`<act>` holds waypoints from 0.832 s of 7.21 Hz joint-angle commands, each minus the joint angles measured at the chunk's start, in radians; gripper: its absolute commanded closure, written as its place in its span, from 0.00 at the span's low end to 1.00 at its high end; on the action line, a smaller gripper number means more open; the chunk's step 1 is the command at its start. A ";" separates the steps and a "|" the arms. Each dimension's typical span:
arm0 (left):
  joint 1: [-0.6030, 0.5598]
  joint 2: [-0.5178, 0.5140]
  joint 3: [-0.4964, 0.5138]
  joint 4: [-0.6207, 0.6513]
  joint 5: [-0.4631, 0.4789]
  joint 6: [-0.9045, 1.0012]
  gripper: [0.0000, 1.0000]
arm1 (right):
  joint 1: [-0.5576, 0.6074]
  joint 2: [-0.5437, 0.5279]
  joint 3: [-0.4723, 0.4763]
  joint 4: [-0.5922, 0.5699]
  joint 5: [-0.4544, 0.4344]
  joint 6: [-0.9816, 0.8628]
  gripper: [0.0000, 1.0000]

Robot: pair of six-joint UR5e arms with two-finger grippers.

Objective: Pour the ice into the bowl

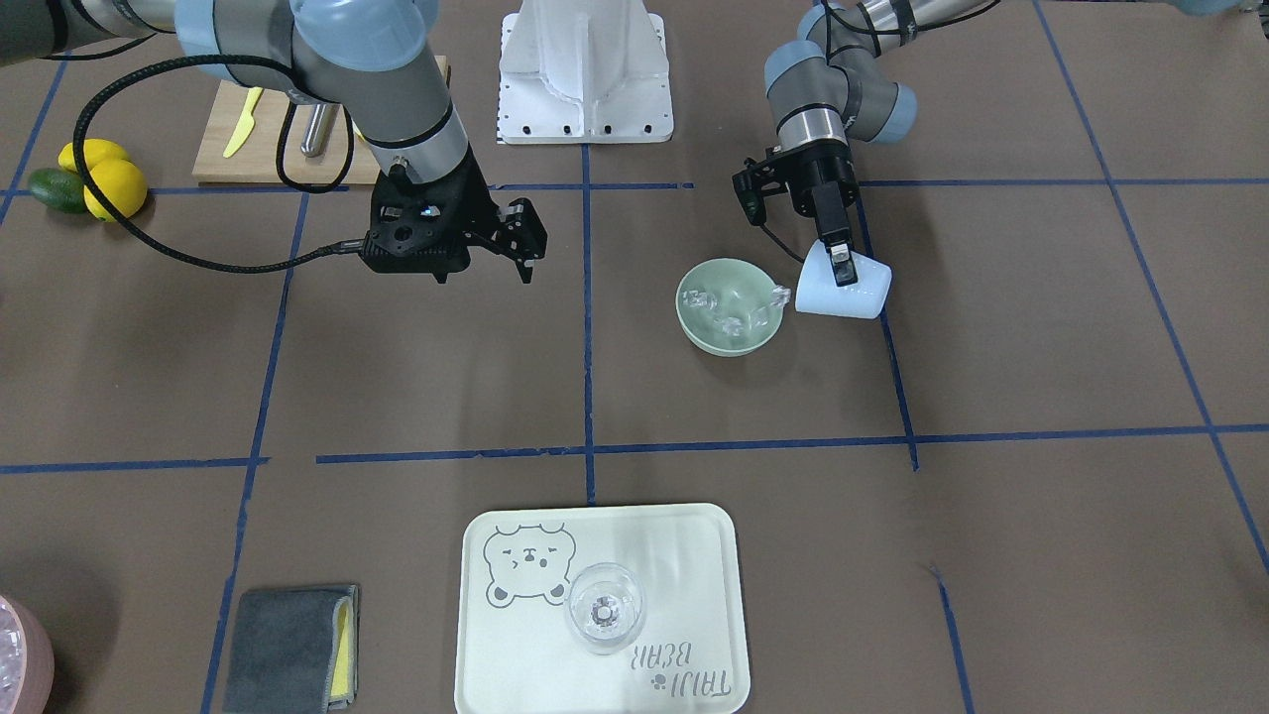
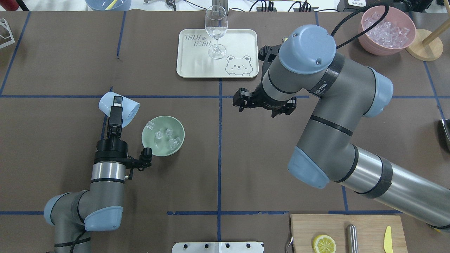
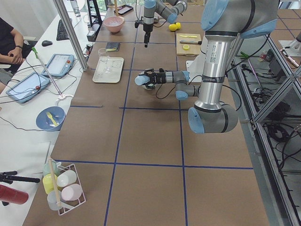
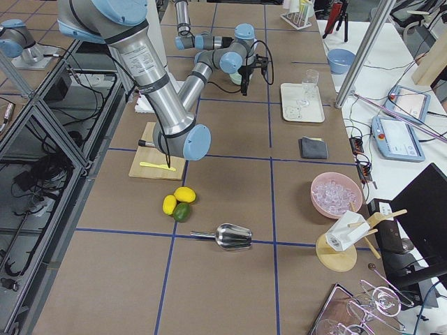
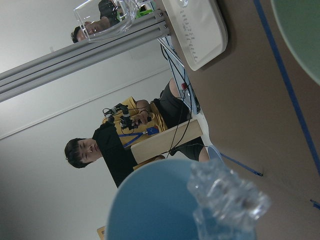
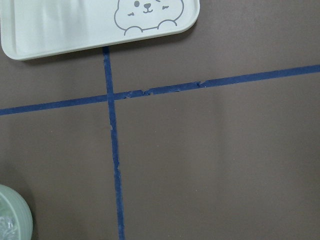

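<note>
Blue cup (image 2: 106,104) tipped twd sage bowl (image 2: 158,150)
L gripper (image 2: 117,102) pinching its wall, bowl just beside on robot's right, ice cube (image 5: 227,197) at lip

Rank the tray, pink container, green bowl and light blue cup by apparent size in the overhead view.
1. tray
2. pink container
3. bowl
4. light blue cup, nearly matching the bowl; lifted nearer the camera, so unsure.

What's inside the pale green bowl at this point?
A few small clear ice cubes lie inside the round pale sage-green bowl, covering part of its floor. Another cube shows at the mouth of the tilted light blue cup held by the left gripper.
</note>
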 commanded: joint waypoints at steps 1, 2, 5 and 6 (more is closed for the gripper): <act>0.004 -0.013 0.006 0.000 0.010 0.028 1.00 | 0.000 -0.001 0.001 0.000 0.000 0.000 0.00; 0.010 -0.013 0.004 0.000 0.021 0.028 1.00 | 0.000 -0.001 0.001 0.001 0.000 0.000 0.00; 0.016 -0.018 -0.001 -0.015 0.022 0.025 1.00 | 0.000 -0.003 0.001 0.000 0.000 0.000 0.00; 0.016 -0.018 -0.004 -0.017 0.021 0.022 1.00 | 0.000 -0.001 0.001 0.001 0.000 0.000 0.00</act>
